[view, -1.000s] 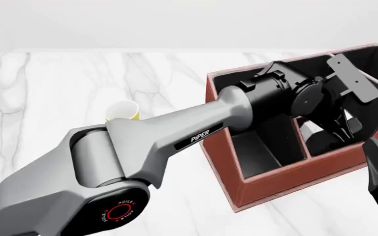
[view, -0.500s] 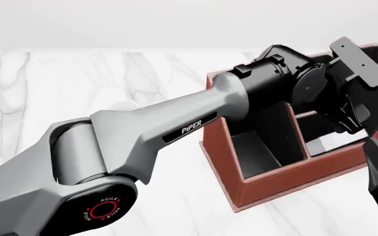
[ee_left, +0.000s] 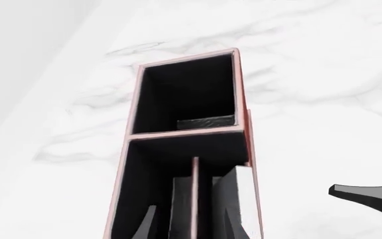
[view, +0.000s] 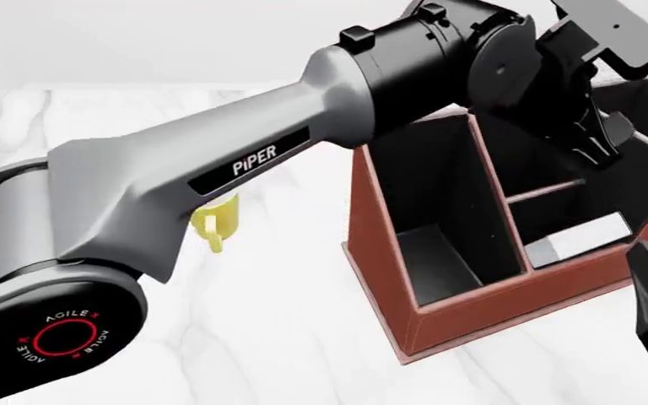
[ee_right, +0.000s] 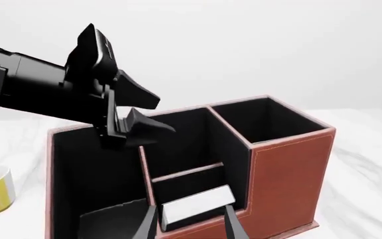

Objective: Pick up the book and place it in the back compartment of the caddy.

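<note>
Down inside the caddy (view: 459, 308), I see the book (view: 577, 239) lying in a small low cell (ee_right: 194, 191) at its 5 o'clock corner, white page edges up, long axis along the front wall. My left end effector (ee_right: 138, 112) hangs released above it, empty. The right end effector (ee_right: 189, 226) is spread apart. A yellow mug (view: 217, 221) stands on the desk (view: 279, 337) at 9 o'clock.

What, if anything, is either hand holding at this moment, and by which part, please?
Nothing is held. The left hand is open above the caddy; the book lies inside it. The right hand is open and empty.
</note>
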